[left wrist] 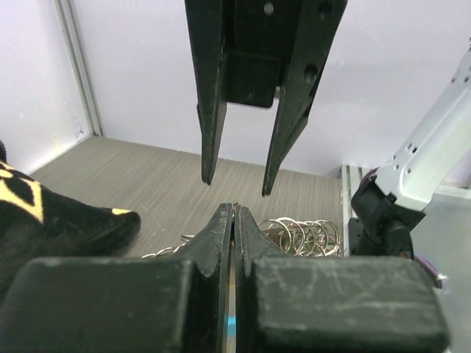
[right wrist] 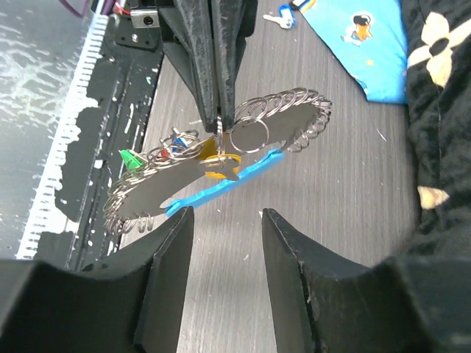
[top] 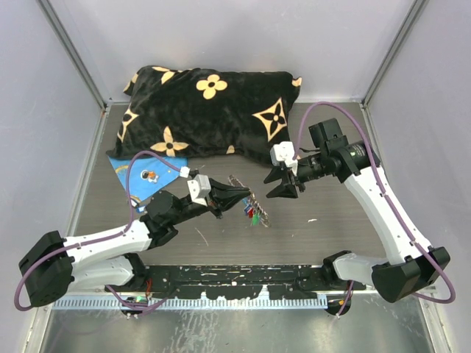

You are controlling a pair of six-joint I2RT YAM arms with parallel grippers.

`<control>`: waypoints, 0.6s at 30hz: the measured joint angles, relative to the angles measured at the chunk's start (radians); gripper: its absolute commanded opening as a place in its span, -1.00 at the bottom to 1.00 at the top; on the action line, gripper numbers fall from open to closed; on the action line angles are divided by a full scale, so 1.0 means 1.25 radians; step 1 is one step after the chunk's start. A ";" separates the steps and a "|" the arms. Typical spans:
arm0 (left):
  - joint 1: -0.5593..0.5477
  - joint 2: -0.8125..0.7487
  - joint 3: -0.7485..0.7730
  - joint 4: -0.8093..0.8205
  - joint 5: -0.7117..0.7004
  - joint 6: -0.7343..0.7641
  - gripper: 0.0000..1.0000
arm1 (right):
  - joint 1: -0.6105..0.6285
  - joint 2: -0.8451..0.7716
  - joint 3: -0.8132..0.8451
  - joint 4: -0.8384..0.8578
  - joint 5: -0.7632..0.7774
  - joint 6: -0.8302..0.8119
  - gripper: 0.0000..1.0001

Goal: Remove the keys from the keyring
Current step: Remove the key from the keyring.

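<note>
**Left pinched on the keyring, right partly open beyond it**

Your left gripper (left wrist: 233, 217) has its fingers pressed together on one wire ring of the keyring (right wrist: 221, 158). The keys (right wrist: 158, 151) bunch at the loop's near end. Just past it, your right gripper (right wrist: 224, 220) hangs partly open, touching nothing, facing the light-blue section. Farther back lie the blue cloth (top: 147, 173) and the pillow (top: 206, 110).

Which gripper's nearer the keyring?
Left. The left gripper is shut on the keyring at its edge; the right gripper hangs open just short of it, not touching.
</note>
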 measured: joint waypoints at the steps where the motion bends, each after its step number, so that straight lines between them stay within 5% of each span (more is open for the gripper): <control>1: 0.000 -0.002 0.000 0.003 -0.001 -0.005 -1.00 | -0.001 -0.007 -0.014 0.013 -0.013 0.009 -0.04; 18: 0.000 0.000 0.002 0.088 -0.006 -0.096 -1.00 | -0.001 0.008 -0.021 0.095 -0.175 0.059 -0.16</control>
